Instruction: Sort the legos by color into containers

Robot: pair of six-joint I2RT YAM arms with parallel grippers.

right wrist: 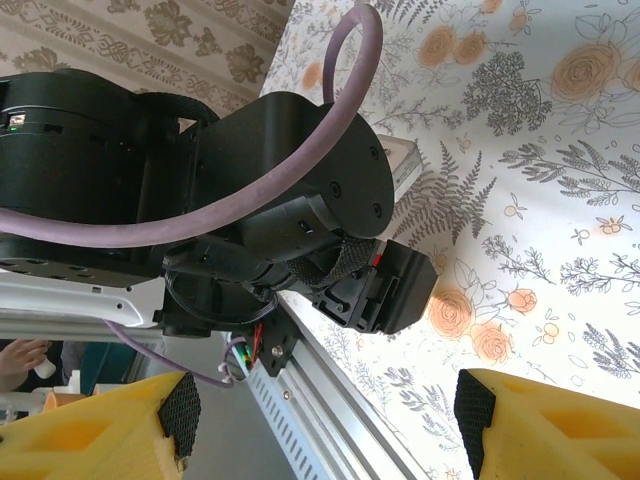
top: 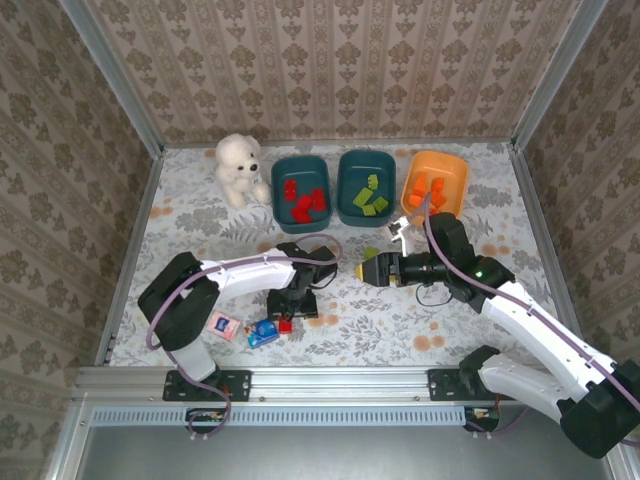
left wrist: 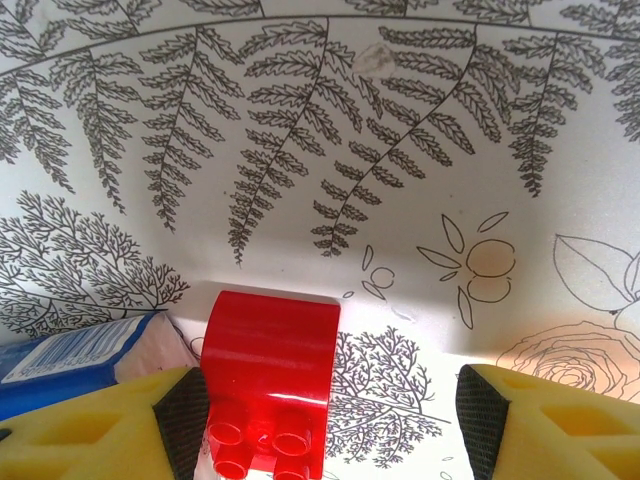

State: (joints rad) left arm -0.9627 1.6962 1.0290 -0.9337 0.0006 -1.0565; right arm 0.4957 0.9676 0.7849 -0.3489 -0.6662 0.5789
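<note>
A red lego (left wrist: 270, 375) lies studs-up on the table between the fingers of my left gripper (left wrist: 330, 430). It sits against the left pad (left wrist: 185, 425), while the right pad stands well clear of it. The gripper is open. From above, the left gripper (top: 298, 306) points down over that red lego (top: 285, 324). My right gripper (top: 363, 270) hovers mid-table, open and empty, facing the left arm (right wrist: 250, 200). A green lego (top: 372, 252) lies just behind it. The left teal tub (top: 282, 170) holds red legos, the middle teal tub (top: 344, 165) green ones, and the orange tub (top: 458, 175) orange ones.
A blue packet and a pink-and-white card (top: 222, 325) lie left of the red lego near the front edge. A white teddy bear (top: 240, 170) sits left of the tubs. The small white item (top: 398, 232) in front of the orange tub is the camera mount on my right arm. Metal frame rails border the table.
</note>
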